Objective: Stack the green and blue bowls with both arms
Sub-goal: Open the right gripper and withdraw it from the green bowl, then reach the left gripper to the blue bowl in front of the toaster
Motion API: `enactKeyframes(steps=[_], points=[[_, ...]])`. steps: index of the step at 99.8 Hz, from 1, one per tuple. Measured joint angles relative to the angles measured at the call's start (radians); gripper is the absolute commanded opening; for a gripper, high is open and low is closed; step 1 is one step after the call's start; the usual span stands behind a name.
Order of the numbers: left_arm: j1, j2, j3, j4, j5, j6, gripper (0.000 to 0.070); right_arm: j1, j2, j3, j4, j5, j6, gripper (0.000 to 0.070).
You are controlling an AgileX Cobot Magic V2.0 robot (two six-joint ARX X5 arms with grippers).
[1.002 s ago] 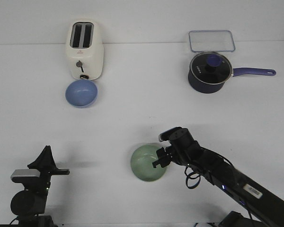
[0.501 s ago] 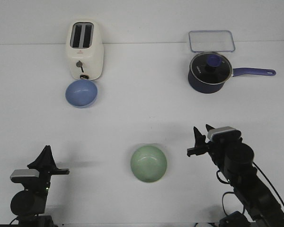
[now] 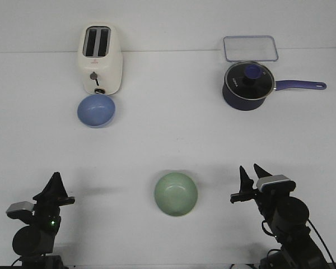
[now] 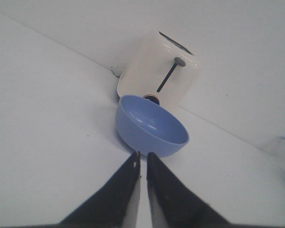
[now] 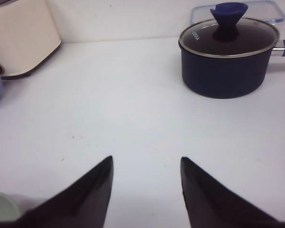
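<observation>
The right claw [image 3: 251, 174] stands wide, holding nothing, with the green bowl [image 3: 176, 193] just beside it on the worktop [image 3: 168, 140]. The left claw [image 4: 142, 154] is pinched narrow, empty; the blue bowl [image 4: 150, 125] sits well ahead of it, touching the toaster [image 4: 157, 71].

we see a plain white table [image 3: 168, 140] carrying five things. taking the cream toaster [image 3: 101, 59] as landmark: the blue bowl [image 3: 96, 110] sits just in front of it, the green bowl [image 3: 176, 194] well nearer and rightward, the navy lidded saucepan [image 3: 247, 85] far to its right, a clear container [image 3: 250, 48] just behind that pan.
</observation>
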Motion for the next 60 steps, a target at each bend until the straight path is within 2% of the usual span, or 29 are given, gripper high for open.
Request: enactKeyframes(steps=[17, 29, 46, 49, 52, 60], points=[[0.000, 0.061, 0.076, -0.107, 0.002, -0.040, 0.0014, -0.002, 0.002, 0.000, 0.000, 0.000, 0.000, 0.0274], [0.000, 0.177, 0.190, -0.107, 0.038, -0.043, 0.0014, -0.002, 0.002, 0.000, 0.000, 0.000, 0.000, 0.0274], [0.000, 0.451, 0.380, -0.133, 0.095, 0.019, 0.0024, -0.002, 0.002, 0.000, -0.001, 0.000, -0.001, 0.0274], [0.000, 0.508, 0.416, -0.147, 0.098, 0.035, 0.0051, -0.002, 0.002, 0.000, 0.000, 0.000, -0.001, 0.0274], [0.000, 0.566, 0.451, -0.161, 0.099, 0.049, 0.0109, -0.002, 0.002, 0.000, -0.001, 0.000, -0.001, 0.0274], [0.000, 0.726, 0.549, -0.182, 0.105, 0.087, 0.0358, -0.002, 0.002, 0.000, -0.001, -0.002, 0.000, 0.0274]])
